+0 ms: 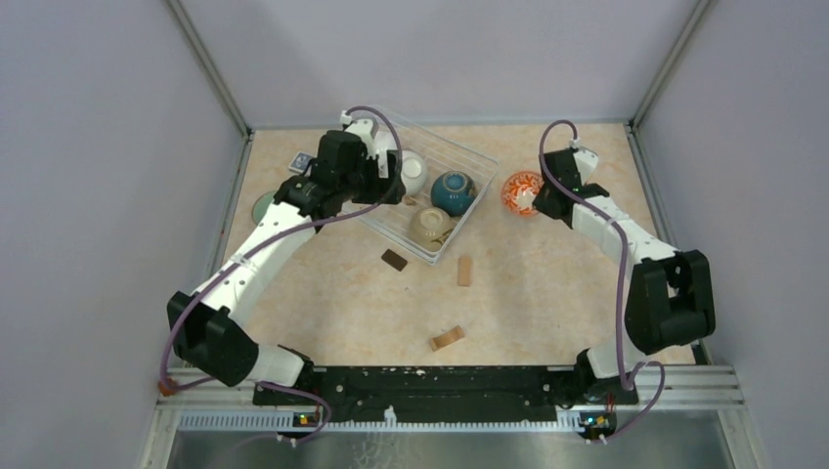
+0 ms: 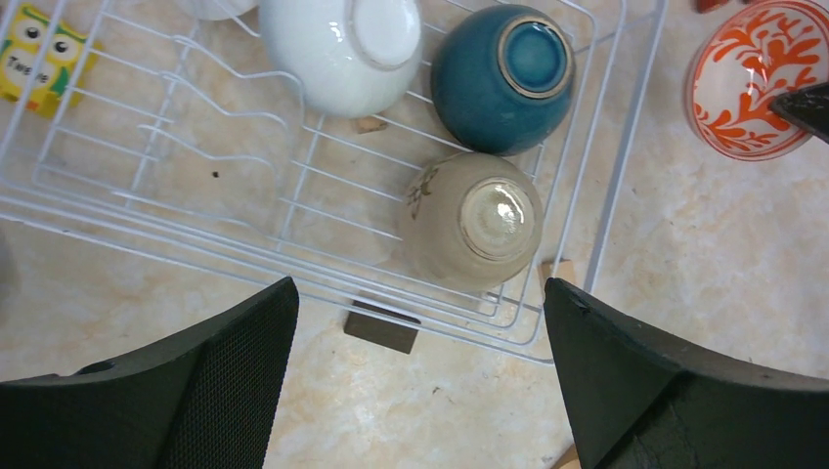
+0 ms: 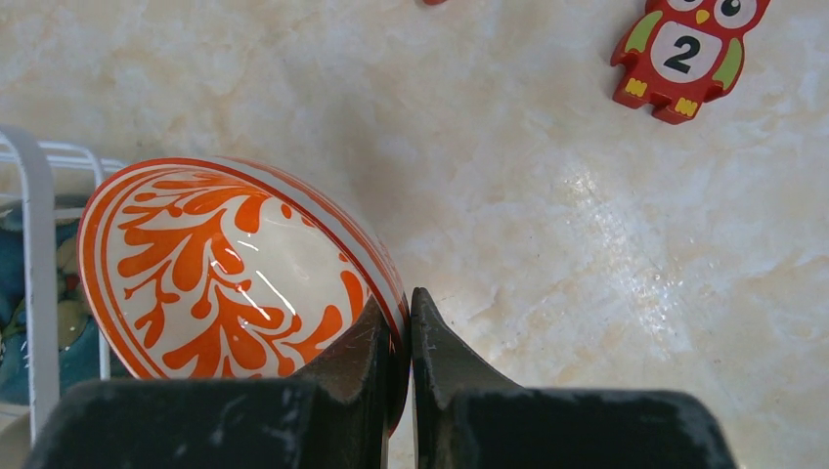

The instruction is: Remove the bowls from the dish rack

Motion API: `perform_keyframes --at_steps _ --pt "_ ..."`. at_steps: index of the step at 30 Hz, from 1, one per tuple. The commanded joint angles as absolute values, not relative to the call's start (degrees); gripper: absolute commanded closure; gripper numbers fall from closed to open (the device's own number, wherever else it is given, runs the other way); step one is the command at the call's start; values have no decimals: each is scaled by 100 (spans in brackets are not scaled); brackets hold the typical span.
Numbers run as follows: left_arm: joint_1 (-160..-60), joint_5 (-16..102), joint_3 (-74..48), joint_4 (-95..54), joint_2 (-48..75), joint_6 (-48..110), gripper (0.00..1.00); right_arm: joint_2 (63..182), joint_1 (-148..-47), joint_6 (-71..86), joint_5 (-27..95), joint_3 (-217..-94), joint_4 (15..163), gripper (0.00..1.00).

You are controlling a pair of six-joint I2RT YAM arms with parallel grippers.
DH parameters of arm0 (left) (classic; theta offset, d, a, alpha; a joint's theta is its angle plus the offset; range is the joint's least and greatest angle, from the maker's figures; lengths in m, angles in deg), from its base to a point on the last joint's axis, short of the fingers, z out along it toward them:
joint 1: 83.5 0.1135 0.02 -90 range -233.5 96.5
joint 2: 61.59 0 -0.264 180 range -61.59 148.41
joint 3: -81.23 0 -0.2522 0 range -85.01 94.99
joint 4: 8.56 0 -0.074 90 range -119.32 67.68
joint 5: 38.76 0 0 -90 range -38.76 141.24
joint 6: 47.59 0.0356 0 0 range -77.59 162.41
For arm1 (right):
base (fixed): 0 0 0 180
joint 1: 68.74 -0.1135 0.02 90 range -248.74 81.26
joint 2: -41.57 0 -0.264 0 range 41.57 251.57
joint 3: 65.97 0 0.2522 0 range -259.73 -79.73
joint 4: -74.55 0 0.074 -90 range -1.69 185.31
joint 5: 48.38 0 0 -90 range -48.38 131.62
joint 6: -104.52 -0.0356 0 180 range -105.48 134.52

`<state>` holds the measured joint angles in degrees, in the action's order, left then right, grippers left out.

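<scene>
The white wire dish rack (image 1: 467, 161) stands at the back middle, and also shows in the left wrist view (image 2: 196, 220). In it lie a white bowl (image 2: 342, 44), a dark teal bowl (image 2: 503, 73) and a beige bowl (image 2: 469, 220), all bottom up. They also show from above: white (image 1: 414, 172), teal (image 1: 454, 192), beige (image 1: 430, 225). My left gripper (image 2: 420, 293) is open and empty, above the rack's near edge. My right gripper (image 3: 409, 303) is shut on the rim of the orange-patterned bowl (image 3: 225, 274) (image 1: 521, 191), tilted just right of the rack. A pale green bowl (image 1: 263, 206) sits on the table at the left.
A dark block (image 2: 381, 325) lies under the rack's near edge. Two wooden blocks (image 1: 464, 271) (image 1: 447, 338) lie mid-table. A yellow owl toy (image 2: 39, 49) is beside the rack, and a red owl toy (image 3: 684, 49) lies beyond the patterned bowl. Grey walls enclose the table.
</scene>
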<state>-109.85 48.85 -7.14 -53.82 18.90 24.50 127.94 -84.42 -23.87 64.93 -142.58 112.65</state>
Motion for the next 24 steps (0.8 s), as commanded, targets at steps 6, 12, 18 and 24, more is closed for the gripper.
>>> perform_keyframes --at_steps 6,12,18,24 --pt "-10969 5382 -814 -5484 1368 2343 1 13423 -8119 -2441 5983 -14802 10708 100" --pt "-10969 5370 -945 -5455 1199 2547 1 13812 -7969 -2551 5811 -14849 10479 100" --pt "-10969 5503 -997 -5526 1130 2645 1 14124 -7847 -2591 5694 -14980 10484 100" --pt "-10969 5502 -1061 -5493 1066 2684 1 14248 -7773 -2627 5611 -15022 10407 87"
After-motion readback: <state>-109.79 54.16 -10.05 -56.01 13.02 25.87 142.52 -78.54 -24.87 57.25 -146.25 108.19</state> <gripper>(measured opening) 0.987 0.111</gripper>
